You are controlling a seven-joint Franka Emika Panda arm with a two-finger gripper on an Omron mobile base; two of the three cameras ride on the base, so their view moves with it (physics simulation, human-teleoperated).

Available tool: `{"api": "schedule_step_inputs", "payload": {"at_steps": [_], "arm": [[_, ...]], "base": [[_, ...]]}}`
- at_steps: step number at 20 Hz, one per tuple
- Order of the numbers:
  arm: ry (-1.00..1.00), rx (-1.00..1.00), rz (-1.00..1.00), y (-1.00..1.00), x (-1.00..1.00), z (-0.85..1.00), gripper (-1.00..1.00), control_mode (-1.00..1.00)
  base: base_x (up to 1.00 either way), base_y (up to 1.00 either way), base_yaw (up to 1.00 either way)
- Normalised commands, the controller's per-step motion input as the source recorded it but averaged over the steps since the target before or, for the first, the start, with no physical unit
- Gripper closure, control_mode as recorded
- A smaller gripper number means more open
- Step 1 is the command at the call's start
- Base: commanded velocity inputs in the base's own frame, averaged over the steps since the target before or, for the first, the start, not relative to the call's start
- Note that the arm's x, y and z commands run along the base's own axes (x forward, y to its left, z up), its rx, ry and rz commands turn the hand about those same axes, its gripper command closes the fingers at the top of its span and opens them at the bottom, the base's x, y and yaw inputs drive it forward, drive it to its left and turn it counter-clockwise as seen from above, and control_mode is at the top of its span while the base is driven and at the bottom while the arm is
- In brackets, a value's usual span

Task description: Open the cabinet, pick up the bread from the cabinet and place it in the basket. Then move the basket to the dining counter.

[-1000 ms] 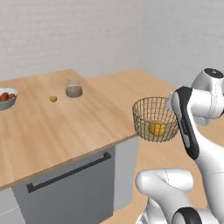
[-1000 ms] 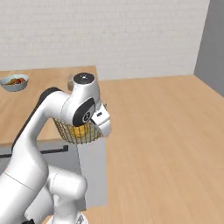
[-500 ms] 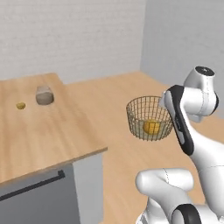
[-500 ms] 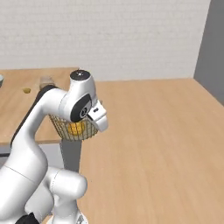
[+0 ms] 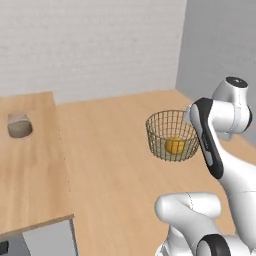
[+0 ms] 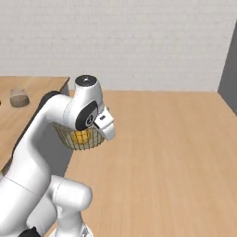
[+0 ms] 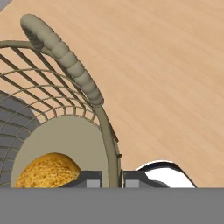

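Gripper (image 7: pixel 112 177) clamped narrow on the rim of the basket (image 5: pixel 171 135), one finger either side of the wire — basket carried in the air, clear of any surface. Bread (image 5: pixel 175 145) sitting inside on the beige base, near the middle. Basket hanging upright beside the white arm's upper link in both base views, over light wooden floor. Wooden counter (image 5: pixel 30 170) well apart to the left, edge and corner visible, with a small grey jar (image 5: pixel 19 124) standing on it. White brick wall behind, darker grey wall to the right.
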Motion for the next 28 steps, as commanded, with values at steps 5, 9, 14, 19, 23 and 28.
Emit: {"api": "schedule_step_inputs", "payload": {"at_steps": [5,9,14,19,23,28], "arm": [[0.00,0.00,0.00,0.00,0.00,0.00,1.00,1.00],[0.00,0.00,0.00,0.00,0.00,0.00,1.00,1.00],[0.00,0.00,0.00,0.00,0.00,0.00,1.00,1.00],[0.00,0.00,0.00,0.00,0.00,0.00,1.00,1.00],[0.00,0.00,0.00,0.00,0.00,0.00,1.00,1.00],[0.00,0.00,0.00,0.00,0.00,0.00,1.00,1.00]], "base": [[1.00,-0.84,0.43],[1.00,-0.63,0.51],[1.00,-0.59,0.55],[1.00,-0.56,0.58],[0.98,-0.55,0.60],[0.95,-0.53,0.62]]}}
